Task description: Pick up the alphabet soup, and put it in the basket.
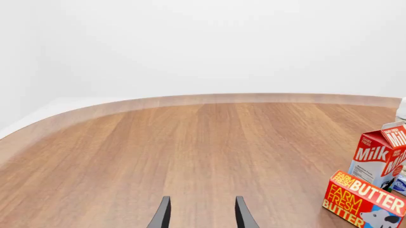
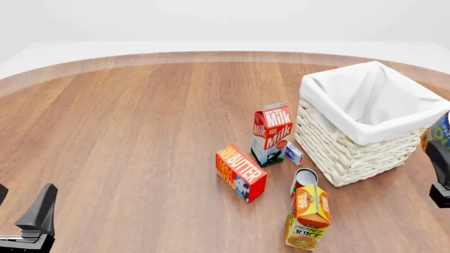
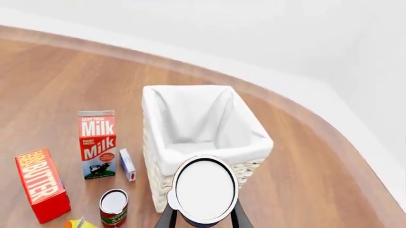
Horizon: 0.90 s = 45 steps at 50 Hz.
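Note:
The alphabet soup (image 2: 441, 133), a blue can with yellow lettering, hangs at the far right edge of the front view, just right of the basket (image 2: 330, 142). My right gripper (image 2: 441, 174) is shut on it. In the right wrist view the can's pale top (image 3: 204, 189) sits between the two fingers (image 3: 166, 219), in front of the basket's cloth-lined rim (image 3: 150, 128). The basket's inside shows only white lining. My left gripper (image 2: 21, 203) stays low at the front left, open and holding nothing, its fingers (image 1: 163, 213) well apart over bare wood.
Left of the basket stand a milk carton (image 2: 271, 134) and a small box (image 2: 294, 153). A butter box (image 2: 241, 172), a red-labelled can (image 2: 304, 181) and an orange juice carton (image 2: 308, 217) lie nearer the front. The table's curved far edge (image 2: 211, 55) runs behind.

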Each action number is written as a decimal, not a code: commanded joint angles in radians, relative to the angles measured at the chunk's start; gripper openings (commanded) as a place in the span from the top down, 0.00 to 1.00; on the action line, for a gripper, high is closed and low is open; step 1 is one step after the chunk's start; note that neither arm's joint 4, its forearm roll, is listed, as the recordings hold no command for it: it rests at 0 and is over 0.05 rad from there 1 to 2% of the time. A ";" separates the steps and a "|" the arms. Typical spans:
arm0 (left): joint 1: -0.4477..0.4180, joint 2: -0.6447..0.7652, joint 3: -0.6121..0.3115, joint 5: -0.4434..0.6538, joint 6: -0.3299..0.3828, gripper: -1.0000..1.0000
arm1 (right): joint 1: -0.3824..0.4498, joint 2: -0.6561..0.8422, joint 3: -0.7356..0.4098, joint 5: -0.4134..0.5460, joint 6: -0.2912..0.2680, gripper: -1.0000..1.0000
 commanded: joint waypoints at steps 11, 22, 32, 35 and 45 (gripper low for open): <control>0.000 0.000 0.000 0.000 0.000 0.00 | 0.012 0.112 -0.129 -0.006 0.005 1.00; 0.000 0.000 0.000 0.000 0.000 0.00 | 0.021 0.223 -0.178 -0.053 0.004 1.00; 0.000 0.000 0.000 0.000 0.000 0.00 | 0.014 0.283 -0.220 -0.065 0.000 1.00; 0.000 0.000 0.000 0.000 0.000 0.00 | 0.013 0.303 -0.232 -0.073 -0.004 1.00; 0.000 0.000 0.000 0.000 0.000 0.00 | 0.013 0.367 -0.274 -0.095 0.004 1.00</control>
